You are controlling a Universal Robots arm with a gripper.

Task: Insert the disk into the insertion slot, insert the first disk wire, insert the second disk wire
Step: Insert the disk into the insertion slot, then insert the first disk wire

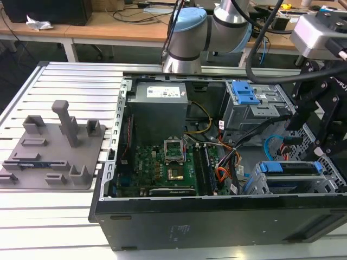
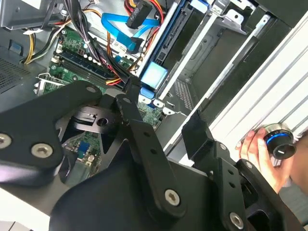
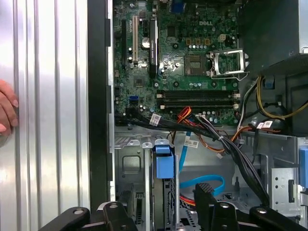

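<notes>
— Nearest item: gripper, black linkage fingers. Condition?
— Released. The fingers stand spread apart in both wrist views, with nothing between them.
— Next entry, the disk?
— Blue carrier, one unit. It is seated in the insertion slot, just ahead of the gripper's fingertips and not touching them.
— Wires?
— Light-blue flat cable, looped beside the slot, close to one finger. Red and orange wire bundle, farther ahead of the gripper, running toward the motherboard. Whether any end is plugged into the disk, I cannot tell.
— Remaining stock?
— Taller drive cage with blue latch, near the gripper, on the exterior view's left of it. Power supply, well apart. Grey fixture plate, farthest from the gripper, on the ribbed bench outside the computer case. One hand at a round black knob with a blue ring, off to the gripper's side.
</notes>
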